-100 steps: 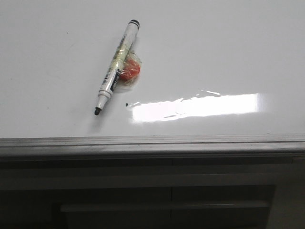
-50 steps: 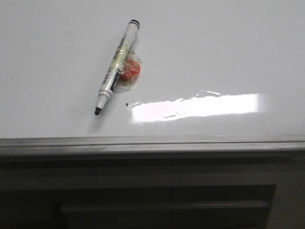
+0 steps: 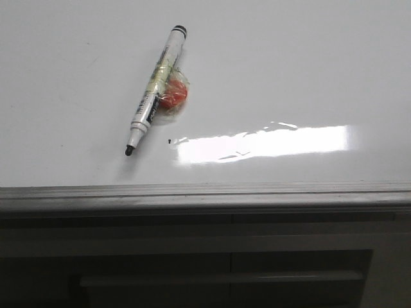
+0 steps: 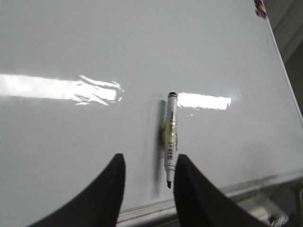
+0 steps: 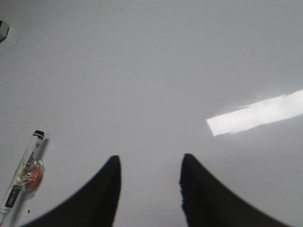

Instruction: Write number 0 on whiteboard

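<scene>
Near edge first: grey metal edge strip [image 3: 205, 192] runs along the front of the whiteboard [image 3: 308, 70], dark cabinet front [image 3: 192, 263] below it.

Left gripper [image 4: 147, 189]: fingers [image 4: 106, 194] spread apart, nothing between them, nothing gripped. It hangs above the board near the front edge. In the left wrist view the marker [image 4: 170, 137] shows just beside the one finger, tip end close to it; contact cannot be told from this angle.

Right gripper [image 5: 149, 189]: fingers [image 5: 203, 194] also parted wide, empty, over bare white board. The marker [image 5: 21, 177] lies well off to the side of it, apart from both fingers.

On the board, front view: marker [image 3: 154, 93] lies flat, slanted, uncapped black tip toward the front edge, black end cap pointing away. Yellowish tape is wrapped round its middle, with a small red lump in clear wrap [image 3: 173, 96] stuck to its side, touching the barrel. A tiny black dot [image 3: 169, 140] sits just beside the tip, near a bright strip of light glare [image 3: 263, 144].

No drawn 0 shows on the board in any view; surface is white apart from the dot. Far corner of the board in the left wrist view has a small coloured thing [image 4: 260, 8], too small to tell.
</scene>
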Controlling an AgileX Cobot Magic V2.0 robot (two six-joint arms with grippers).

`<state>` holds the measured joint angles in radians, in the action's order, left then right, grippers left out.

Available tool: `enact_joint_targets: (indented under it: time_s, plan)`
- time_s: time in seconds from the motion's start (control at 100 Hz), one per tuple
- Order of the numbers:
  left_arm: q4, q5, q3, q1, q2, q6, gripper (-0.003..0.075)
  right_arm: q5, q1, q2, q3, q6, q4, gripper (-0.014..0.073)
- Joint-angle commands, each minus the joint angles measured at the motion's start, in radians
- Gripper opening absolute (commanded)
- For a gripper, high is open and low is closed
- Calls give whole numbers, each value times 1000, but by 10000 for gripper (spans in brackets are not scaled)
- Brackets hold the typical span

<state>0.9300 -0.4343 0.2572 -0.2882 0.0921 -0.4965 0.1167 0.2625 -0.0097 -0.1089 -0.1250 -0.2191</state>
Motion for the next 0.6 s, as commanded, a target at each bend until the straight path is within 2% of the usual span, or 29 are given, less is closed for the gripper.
enact_joint_targets:
  time_s: [0.0, 0.17, 0.29, 0.35, 0.44, 0.54, 0.59]
  plan:
    - [-27, -62, 139, 0, 145, -85, 353, -23, -5, 41, -51, 3, 14, 454]
    - [-179, -219, 362, 0, 458, -87, 319, -28, -5, 130, -55, 3, 14, 474]
    - [-230, -303, 497, 0, 646, -87, 270, -30, -5, 175, -55, 3, 14, 474]
    - [-230, -311, 551, -2, 718, -81, 232, -30, -5, 190, -55, 3, 14, 474]
    - [-230, -309, 617, -26, 782, -57, 225, -30, -5, 203, -55, 3, 14, 474]
    - [-249, -303, 657, -99, 836, -53, 225, -30, -5, 204, -55, 3, 14, 474]
    - [-313, -283, 661, -153, 853, -14, 225, -28, -5, 204, -55, 3, 14, 474]
